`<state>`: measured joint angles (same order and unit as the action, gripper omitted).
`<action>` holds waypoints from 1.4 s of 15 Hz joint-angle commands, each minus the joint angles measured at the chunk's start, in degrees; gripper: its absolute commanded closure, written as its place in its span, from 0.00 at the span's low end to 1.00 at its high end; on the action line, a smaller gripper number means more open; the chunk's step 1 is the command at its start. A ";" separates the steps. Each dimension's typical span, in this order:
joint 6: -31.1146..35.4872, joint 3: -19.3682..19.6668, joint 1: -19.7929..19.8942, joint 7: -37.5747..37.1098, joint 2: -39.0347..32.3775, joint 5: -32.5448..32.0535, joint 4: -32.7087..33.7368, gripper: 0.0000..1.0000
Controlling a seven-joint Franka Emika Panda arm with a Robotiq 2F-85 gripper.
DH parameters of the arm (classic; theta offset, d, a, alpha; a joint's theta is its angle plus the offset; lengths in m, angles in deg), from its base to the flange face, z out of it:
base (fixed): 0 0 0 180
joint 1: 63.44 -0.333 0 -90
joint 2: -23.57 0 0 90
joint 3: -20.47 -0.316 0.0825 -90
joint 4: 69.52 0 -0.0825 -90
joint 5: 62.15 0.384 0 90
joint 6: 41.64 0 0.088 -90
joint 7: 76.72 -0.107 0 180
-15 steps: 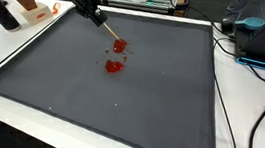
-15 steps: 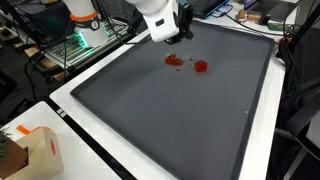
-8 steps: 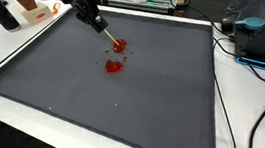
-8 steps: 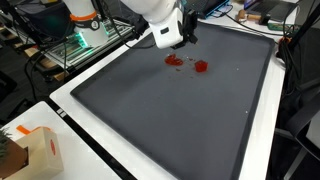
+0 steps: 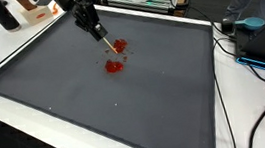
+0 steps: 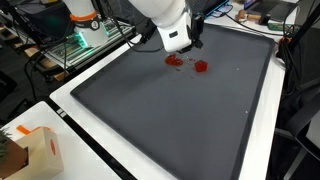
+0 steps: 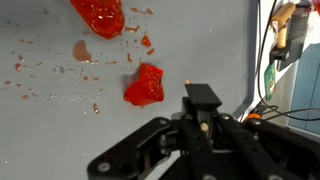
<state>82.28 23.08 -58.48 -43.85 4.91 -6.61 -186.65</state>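
dark grey matting point(image 5: 166, 100) covers most of a white table point(image 5: 14, 45), with cables and lab gear crowded along the far edge. i hang over the far part of that mat; in an exterior view my gripper point(image 5: 98, 36) comes down at a slant, jaws pressed together on a thin tan stick point(image 5: 106, 46) that pokes out below my fingers. the stick's lower end sits just beside a red blob point(image 5: 119, 46), so close that i cannot tell whether it touches. a second red blob point(image 5: 114, 66) lies near it, a little closer to the middle of the mat, apart from the first.

from the opposite side, my gripper point(image 6: 192, 37) shows as a dark shape under the white wrist block, low over the mat point(image 6: 150, 120). one red patch point(image 6: 175, 60) lies right below me and a firmer lump point(image 6: 201, 67) just beside it. a cardboard box point(image 6: 30, 150) stands on the table corner, well apart from all this.

in the wrist view my gripper point(image 7: 203, 112) fills the lower half, black and narrow. a glossy red lump point(image 7: 145, 85) lies just ahead of me, a larger one point(image 7: 97, 15) is cut by the top edge, and red specks and a pale smear point(image 7: 82, 50) are scattered on the mat between and beside them.
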 commanded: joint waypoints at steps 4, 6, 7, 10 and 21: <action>1.76 -0.71 0.20 -2.83 -0.03 -0.88 1.55 0.97; 2.12 -0.62 -0.23 -4.58 0.85 -2.17 1.81 0.97; 2.35 -0.59 -0.49 -5.61 1.32 -3.09 1.92 0.97; 1.38 -0.53 -1.53 -10.20 2.79 -8.37 2.78 0.97; -3.09 -2.85 -6.61 -32.25 6.28 -37.82 9.06 0.97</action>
<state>81.44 20.74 -63.90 -70.91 10.76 -37.16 -179.04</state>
